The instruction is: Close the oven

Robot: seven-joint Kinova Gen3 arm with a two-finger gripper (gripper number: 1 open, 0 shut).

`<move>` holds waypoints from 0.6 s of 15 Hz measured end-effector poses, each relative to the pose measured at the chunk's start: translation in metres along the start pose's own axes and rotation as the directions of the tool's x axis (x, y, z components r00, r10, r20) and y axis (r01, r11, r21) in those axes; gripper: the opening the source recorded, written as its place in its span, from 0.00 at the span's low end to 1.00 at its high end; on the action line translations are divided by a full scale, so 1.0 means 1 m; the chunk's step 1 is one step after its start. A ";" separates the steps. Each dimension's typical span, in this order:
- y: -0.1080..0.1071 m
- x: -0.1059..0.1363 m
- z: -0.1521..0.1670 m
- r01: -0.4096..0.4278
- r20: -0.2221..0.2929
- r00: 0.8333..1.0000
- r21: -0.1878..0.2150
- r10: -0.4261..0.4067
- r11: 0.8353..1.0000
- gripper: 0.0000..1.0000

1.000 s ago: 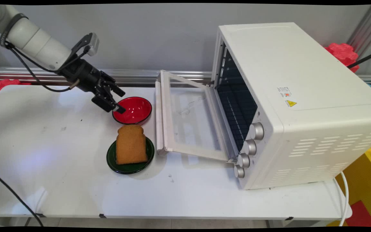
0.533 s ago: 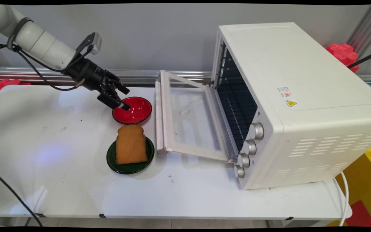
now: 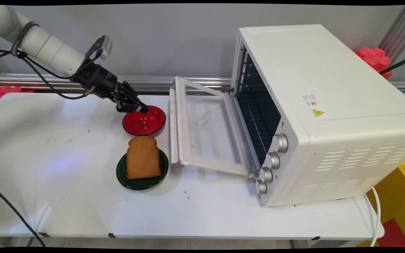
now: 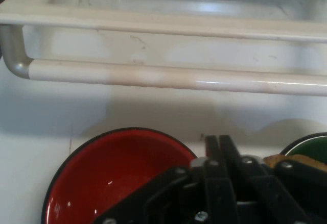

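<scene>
Down and right goes the gripper (image 3: 142, 109), fingers together, empty — skimming the red bowl (image 3: 146, 121); could tip its rim.

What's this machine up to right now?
A white robot arm has its black gripper shut, holding nothing, over the far left rim of an empty red bowl. Just in front of the bowl, a slice of toast lies on a green plate. To the right stands a white toaster oven with its glass door folded down open, the handle close to the bowl and plate.
</scene>
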 end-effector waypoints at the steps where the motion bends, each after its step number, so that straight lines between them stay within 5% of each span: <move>1: 0.000 0.000 0.001 -0.003 -0.001 1.000 -0.002 0.003 1.000 0.00; 9: 0.004 -0.006 0.029 -0.020 -0.019 1.000 -0.022 0.019 1.000 0.00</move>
